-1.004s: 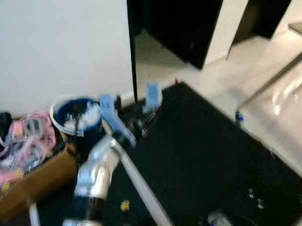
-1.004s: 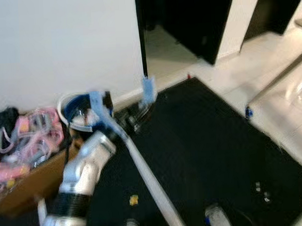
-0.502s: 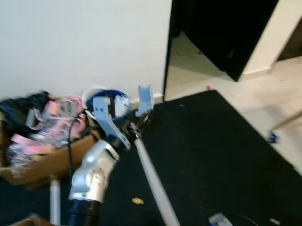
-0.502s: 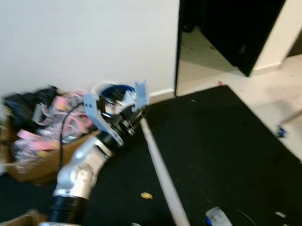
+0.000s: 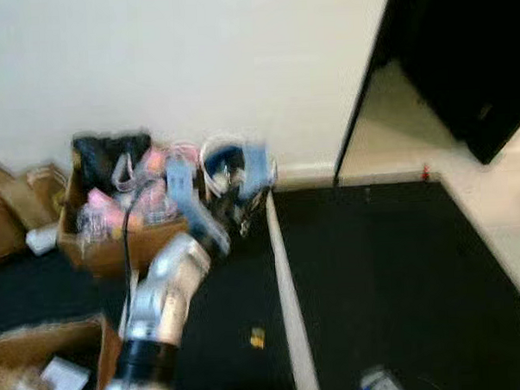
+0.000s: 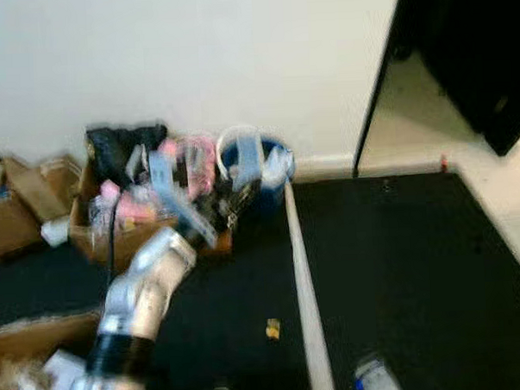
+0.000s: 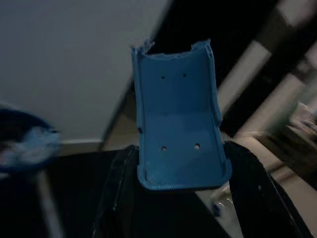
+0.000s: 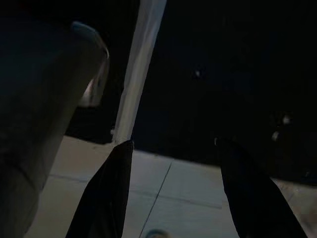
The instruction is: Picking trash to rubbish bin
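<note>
Reaching forward, the left arm extends toward the wall, its left gripper raised just in front of the bin, a blue bucket with a white rim standing against the wall. The head views are blurred, but the gripper's two light-blue finger pads stand well apart, so the jaws are spread and grasp nothing. In the left wrist view one blue pad fills the centre, with the bin's blue edge off to one side.

A cardboard box heaped with pink and black items sits beside the bin; more boxes lie further along the wall. A small yellow scrap lies on the black mat, just beside a pale strip that crosses the mat. Part of the right gripper, white and blue, shows near the lower edge.

The right gripper hangs low over the mat's edge and pale floor tiles, its dark fingers parted and empty.
</note>
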Motion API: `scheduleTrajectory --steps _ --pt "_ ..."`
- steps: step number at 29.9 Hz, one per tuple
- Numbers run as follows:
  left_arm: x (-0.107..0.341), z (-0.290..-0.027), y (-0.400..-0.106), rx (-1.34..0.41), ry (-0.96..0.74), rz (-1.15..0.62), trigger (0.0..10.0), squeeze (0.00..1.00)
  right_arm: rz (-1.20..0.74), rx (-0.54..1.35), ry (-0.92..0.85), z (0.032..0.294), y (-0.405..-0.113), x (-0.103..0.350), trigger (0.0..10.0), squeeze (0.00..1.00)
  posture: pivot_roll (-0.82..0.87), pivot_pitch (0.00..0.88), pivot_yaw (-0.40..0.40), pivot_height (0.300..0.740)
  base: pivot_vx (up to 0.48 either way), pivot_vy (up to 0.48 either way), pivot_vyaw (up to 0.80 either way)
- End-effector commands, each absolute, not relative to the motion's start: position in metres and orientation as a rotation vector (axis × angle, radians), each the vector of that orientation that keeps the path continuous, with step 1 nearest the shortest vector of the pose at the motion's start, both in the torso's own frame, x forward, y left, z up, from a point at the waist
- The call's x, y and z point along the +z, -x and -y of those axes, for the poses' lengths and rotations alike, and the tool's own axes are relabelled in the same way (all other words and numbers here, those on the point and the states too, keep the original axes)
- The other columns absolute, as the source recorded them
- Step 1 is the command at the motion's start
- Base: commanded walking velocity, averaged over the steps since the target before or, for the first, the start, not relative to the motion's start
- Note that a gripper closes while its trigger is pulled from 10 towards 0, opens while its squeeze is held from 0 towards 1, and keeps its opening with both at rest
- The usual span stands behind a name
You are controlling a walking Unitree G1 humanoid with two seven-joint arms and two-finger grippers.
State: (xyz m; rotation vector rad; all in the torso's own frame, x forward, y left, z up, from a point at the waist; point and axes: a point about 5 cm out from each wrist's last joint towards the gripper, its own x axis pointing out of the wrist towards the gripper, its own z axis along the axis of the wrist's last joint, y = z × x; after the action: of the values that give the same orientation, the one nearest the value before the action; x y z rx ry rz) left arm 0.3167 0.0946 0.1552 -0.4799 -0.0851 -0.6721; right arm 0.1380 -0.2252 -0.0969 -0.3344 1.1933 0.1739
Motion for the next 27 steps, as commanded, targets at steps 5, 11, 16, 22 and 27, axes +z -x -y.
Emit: scheduleTrajectory --steps 5,11,16,22,27 --pt "0.142 -0.12 -0.329 -0.42 0.437 0.049 10.0 0.0 -1.22 0.192 0.344 0.221 -0.131 -0.1 10.0 0.0 0.06 0.083 -0.015 0.74 0.0 0.0 0.69" --pt "0.123 -0.144 -0.328 -0.196 0.381 -0.018 10.0 0.0 -1.232 0.202 0.336 0.213 -0.121 -0.105 10.0 0.0 0.07 0.085 -0.012 0.74 0.0 0.0 0.69" --pt "0.104 -0.189 -0.321 0.239 0.349 -0.091 10.0 0.0 -1.242 0.205 0.333 0.212 -0.117 -0.106 10.0 0.0 0.08 0.092 -0.007 0.74 0.0 0.0 0.69" --pt "0.08 -0.22 -0.303 0.552 0.482 -0.184 10.0 0.0 -1.247 0.205 0.331 0.212 -0.115 -0.107 10.0 0.0 0.08 0.092 -0.007 0.74 0.0 0.0 0.69" --pt "0.058 -0.226 -0.293 0.671 0.63 -0.282 10.0 0.0 -1.243 0.204 0.333 0.211 -0.117 -0.106 10.0 0.0 0.08 0.092 -0.007 0.74 0.0 0.0 0.69"
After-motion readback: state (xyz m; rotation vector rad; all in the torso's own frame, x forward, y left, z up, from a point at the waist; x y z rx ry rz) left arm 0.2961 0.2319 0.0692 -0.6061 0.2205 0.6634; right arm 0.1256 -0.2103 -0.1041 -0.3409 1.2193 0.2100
